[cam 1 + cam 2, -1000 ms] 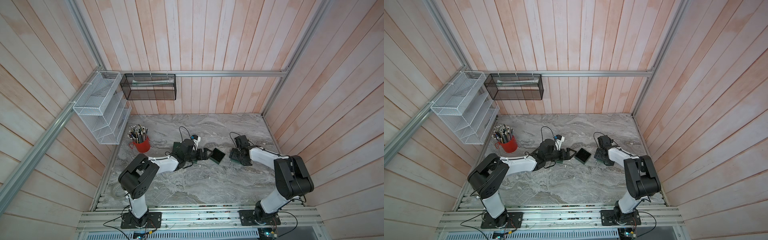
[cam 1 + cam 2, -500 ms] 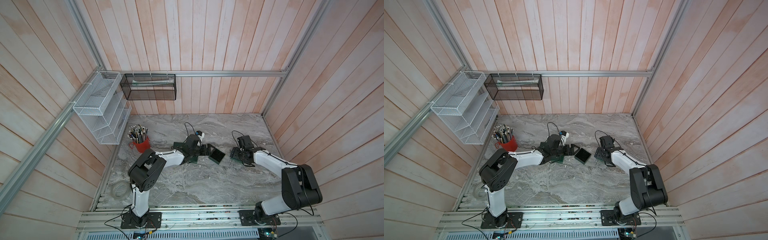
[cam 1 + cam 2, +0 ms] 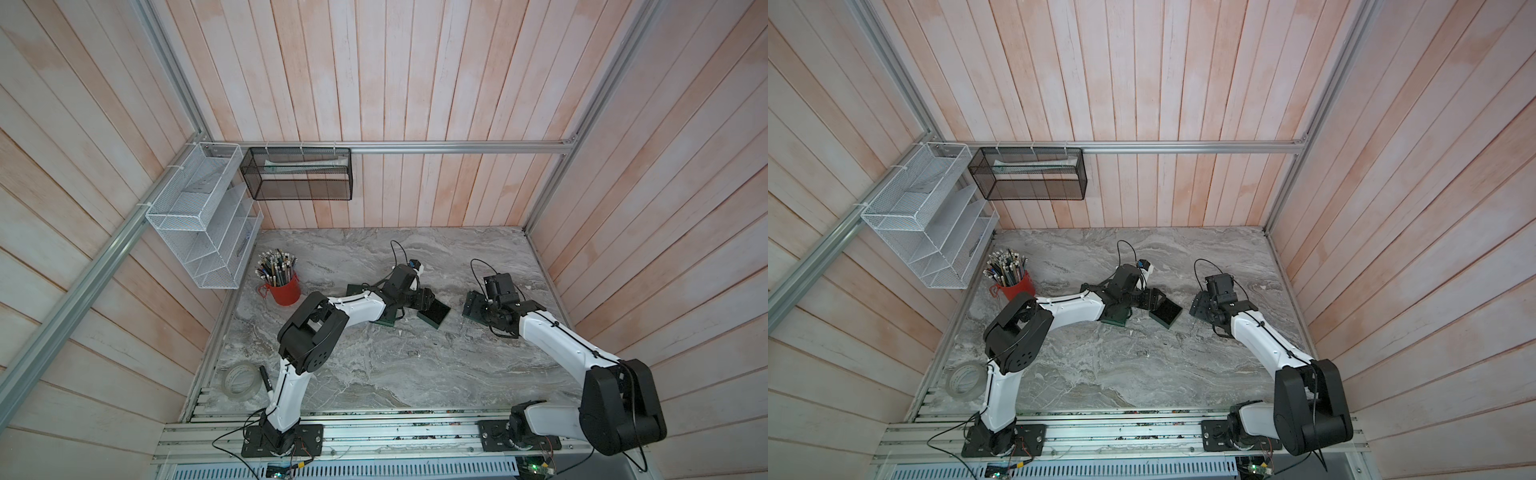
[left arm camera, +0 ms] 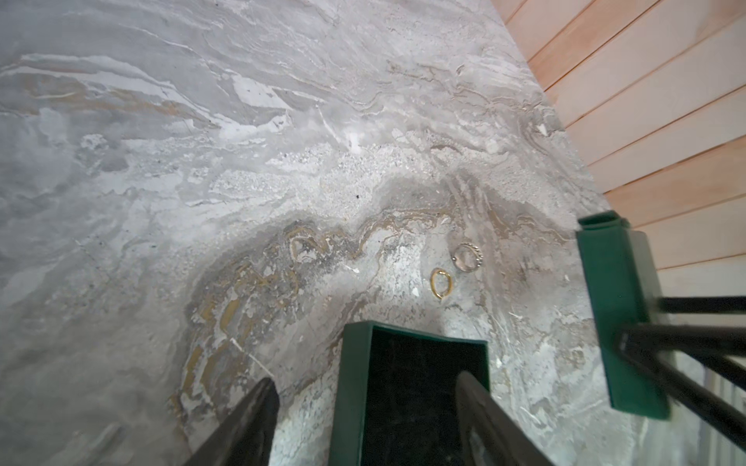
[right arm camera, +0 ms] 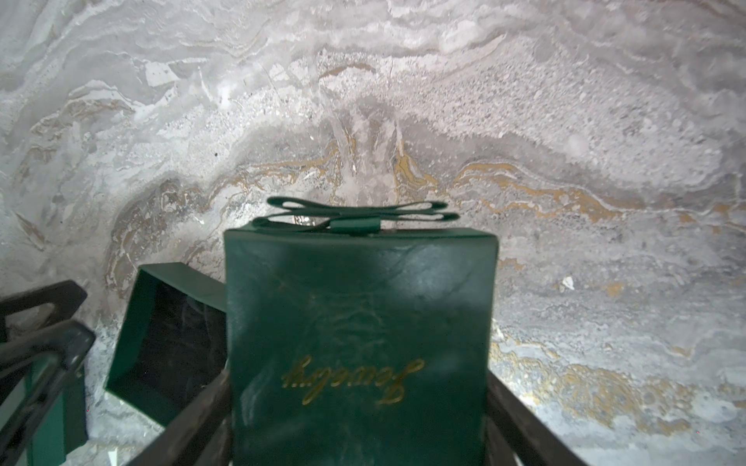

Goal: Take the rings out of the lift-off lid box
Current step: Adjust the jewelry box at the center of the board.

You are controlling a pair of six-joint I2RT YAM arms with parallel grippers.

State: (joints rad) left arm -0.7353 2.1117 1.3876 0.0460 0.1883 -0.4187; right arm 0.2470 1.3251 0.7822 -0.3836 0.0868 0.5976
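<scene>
The grey marble tabletop (image 3: 374,374) is carrying the whole scene, and every place here is being given from the open green box (image 4: 420,359), which is sitting lidless near the middle with its black lining showing. Well apart from the box, on the robot's left, a white wire rack (image 3: 199,216) and a black mesh basket (image 3: 299,174) are hanging on the walls. A red cup (image 3: 284,291) of pens is standing on the marble on that same side. A tape roll (image 3: 241,379) is lying farther from the box again, toward the left arm's base. The green lid (image 5: 359,306) is being held near the box on the robot's right, apart from it, with its gold script facing the wrist camera. The right gripper (image 5: 359,383) is clamping it, closed against its two sides. The left gripper (image 4: 365,381) is hanging at the box with its fingers (image 4: 246,419) spread apart and the box showing between them; whether they are touching it I cannot tell. The gold ring (image 4: 441,283) and the silver ring (image 4: 467,257) are lying outside the box on the marble, close together, just beside the edge facing away from the left gripper.
</scene>
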